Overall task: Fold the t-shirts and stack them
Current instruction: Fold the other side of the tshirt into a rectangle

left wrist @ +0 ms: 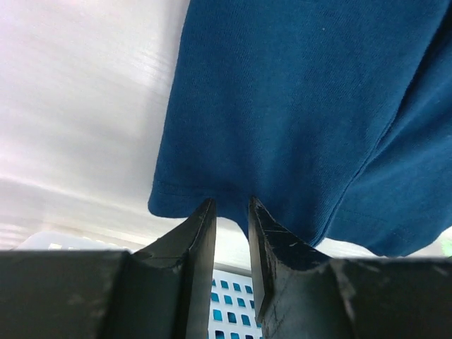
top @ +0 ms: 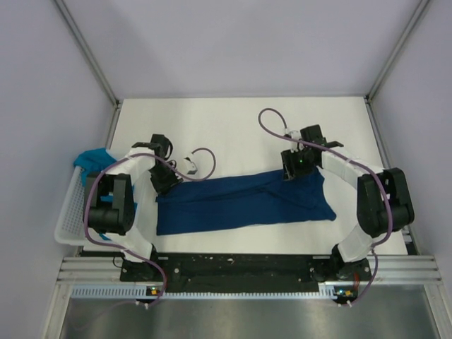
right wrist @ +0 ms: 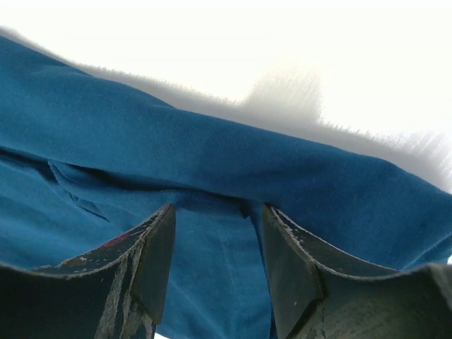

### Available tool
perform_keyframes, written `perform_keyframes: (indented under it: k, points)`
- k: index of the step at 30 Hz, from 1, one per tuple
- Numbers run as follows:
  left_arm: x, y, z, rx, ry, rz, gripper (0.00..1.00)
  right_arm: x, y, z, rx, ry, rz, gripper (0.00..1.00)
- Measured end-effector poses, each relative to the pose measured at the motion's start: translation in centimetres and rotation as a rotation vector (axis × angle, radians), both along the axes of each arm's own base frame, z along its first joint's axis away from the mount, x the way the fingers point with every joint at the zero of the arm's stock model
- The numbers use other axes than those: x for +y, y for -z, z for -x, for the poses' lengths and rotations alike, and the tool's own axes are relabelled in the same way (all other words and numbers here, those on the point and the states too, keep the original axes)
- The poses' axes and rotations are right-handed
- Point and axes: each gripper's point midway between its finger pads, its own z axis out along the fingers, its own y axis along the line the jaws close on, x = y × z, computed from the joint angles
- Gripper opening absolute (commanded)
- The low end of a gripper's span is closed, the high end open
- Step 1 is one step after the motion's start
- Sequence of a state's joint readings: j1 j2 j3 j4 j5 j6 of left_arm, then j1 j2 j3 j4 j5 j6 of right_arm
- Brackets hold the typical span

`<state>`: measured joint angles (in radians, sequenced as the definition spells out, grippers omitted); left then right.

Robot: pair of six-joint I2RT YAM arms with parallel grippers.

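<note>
One dark blue t-shirt (top: 240,205) lies on the worktop (top: 226,120) as a long band between the two arms. It looks to me already folded lengthwise. Each hand stands at its far edge, one near each end, probably to take that edge together and fold it over again. On the left hand (left wrist: 232,206) the fingers are almost together, with only a thin slit between, and the hem is just at their tips; whether they pinch it I cannot tell. The right hand (right wrist: 217,212) is spread and holds nothing, with a cloth fold under its tips. The teal t-shirt (top: 90,159) sits in the white basket (top: 67,212) at the left.
</note>
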<state>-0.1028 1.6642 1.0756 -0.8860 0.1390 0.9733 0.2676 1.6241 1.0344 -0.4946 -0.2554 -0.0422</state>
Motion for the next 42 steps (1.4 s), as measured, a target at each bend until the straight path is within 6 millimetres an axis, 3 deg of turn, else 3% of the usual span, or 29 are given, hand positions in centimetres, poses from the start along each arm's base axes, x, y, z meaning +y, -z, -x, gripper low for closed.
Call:
perform_keyframes:
  k: [7, 11, 19, 23, 29, 31, 36, 42]
  points:
    - [0.5, 0.5, -0.2, -0.01, -0.01, -0.027, 0.3, 0.7, 1.5, 0.3, 0.046, -0.022, -0.026, 0.1]
    - [0.6, 0.7, -0.2, -0.012, -0.01, -0.034, 0.3, 0.8, 1.3, 0.3, 0.043, -0.031, -0.034, 0.0]
    - [0.8, 0.6, -0.4, -0.019, -0.011, -0.042, 0.3, 1.9, -1.2, 3.0, 0.031, -0.05, -0.118, 0.0]
    - [0.8, 0.6, -0.5, -0.022, -0.011, -0.045, 0.3, 4.2, -1.8, 6.4, 0.081, -0.112, -0.162, 0.0]
    - [0.8, 0.6, -0.5, -0.023, -0.012, -0.048, 0.3, 6.5, -0.6, 11.7, 0.234, -0.193, -0.178, 0.0]
    - [0.8, 0.6, -0.5, -0.023, -0.012, -0.048, 0.3, 6.6, -0.2, 13.1, 0.279, -0.197, -0.184, 0.05]
    - [0.9, 0.6, -0.5, -0.024, -0.012, -0.048, 0.32, 6.7, 0.1, 14.9, 0.358, -0.184, -0.207, 0.37]
    - [0.9, 0.6, -0.5, -0.024, -0.013, -0.052, 0.4, 7.8, -0.9, 16.0, 0.381, -0.247, -0.249, 0.48]
